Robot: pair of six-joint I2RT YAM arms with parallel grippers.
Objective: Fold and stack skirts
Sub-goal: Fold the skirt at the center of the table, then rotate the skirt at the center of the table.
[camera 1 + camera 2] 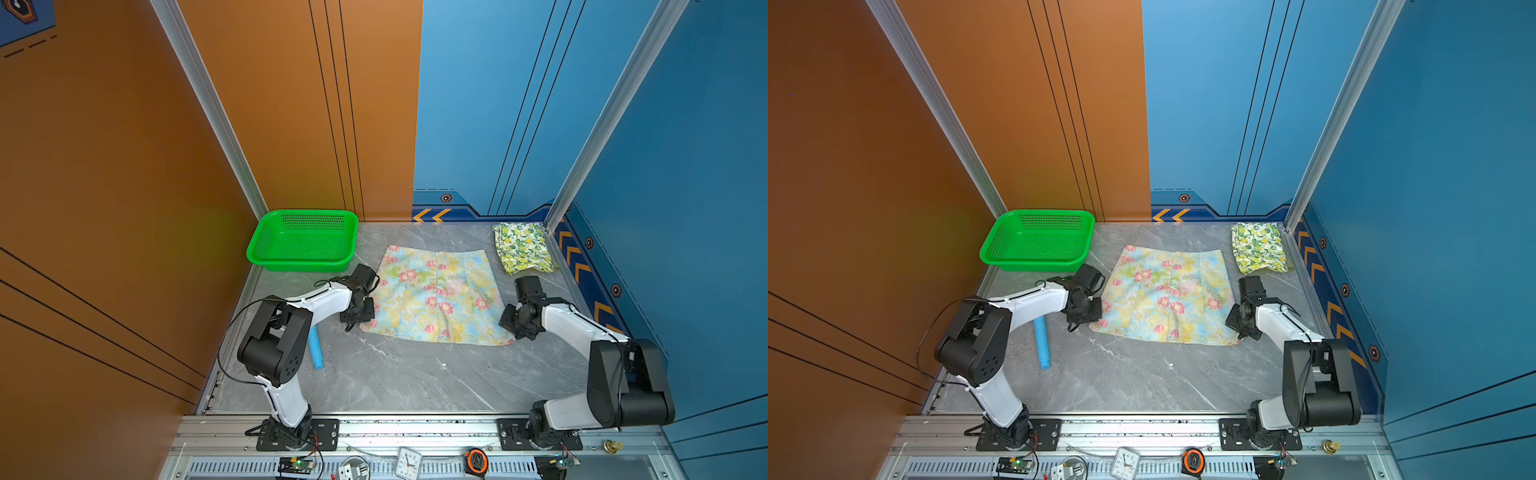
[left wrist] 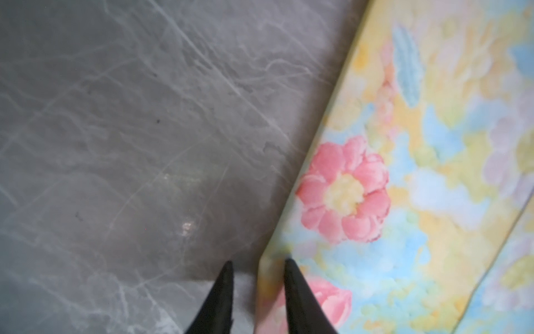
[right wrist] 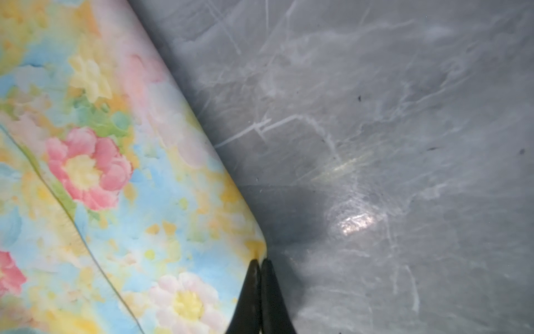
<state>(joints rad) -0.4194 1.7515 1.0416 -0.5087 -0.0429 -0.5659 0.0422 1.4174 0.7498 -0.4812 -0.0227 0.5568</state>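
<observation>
A pastel skirt with pink flowers lies spread flat mid-table. A folded lemon-print skirt rests in the far right corner. My left gripper is down at the floral skirt's left edge. Its jaws stand a little apart, one finger on the cloth and the other over bare table, with the hem between them. My right gripper is shut on the floral skirt's right edge, which puckers at the fingertips.
A green perforated basket stands at the far left, just behind the left arm. A light-blue tube-shaped toy lies under the left arm's elbow. Walls close off the left, right and back.
</observation>
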